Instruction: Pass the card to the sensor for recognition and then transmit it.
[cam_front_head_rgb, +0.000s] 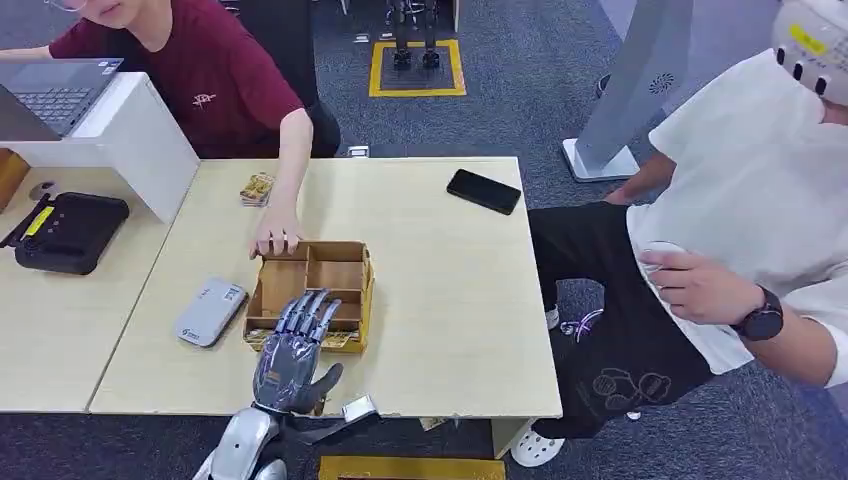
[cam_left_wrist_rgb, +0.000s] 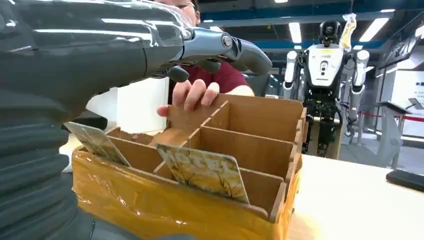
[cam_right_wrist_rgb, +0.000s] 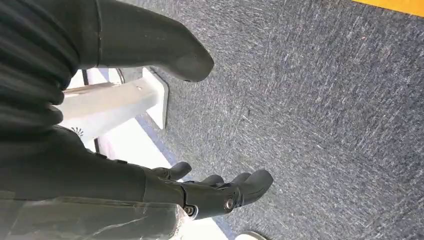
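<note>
Now I see the fingers (cam_front_head_rgb: 305, 312) of my left hand (cam_front_head_rgb: 290, 355) stretched out and a little apart, holding nothing, over the near row of the cardboard box (cam_front_head_rgb: 352, 268). From the left wrist view the fingers (cam_left_wrist_rgb: 235, 47) hover above the box (cam_left_wrist_rgb: 150, 210) and touch no card. One card (cam_left_wrist_rgb: 205, 170) stands tilted in a near compartment of the box, and a second card (cam_left_wrist_rgb: 97, 142) leans in the compartment next to it, closer to my wrist. Both are apart from my fingers.

A person's hand (cam_front_head_rgb: 275, 238) rests on the far left corner of the box; the left wrist view shows it (cam_left_wrist_rgb: 192, 95) gripping the far wall. A small stack of cards (cam_front_head_rgb: 257, 188) lies behind the box, near that person's arm. The grey sensor (cam_front_head_rgb: 209, 312) lies on the table (cam_front_head_rgb: 450, 340) just left of the box. A black phone (cam_front_head_rgb: 484, 191) is far behind the box, to its right.

My right hand (cam_right_wrist_rgb: 210, 192) hangs over the carpet, fingers loosely curved, apart and holding nothing.
</note>
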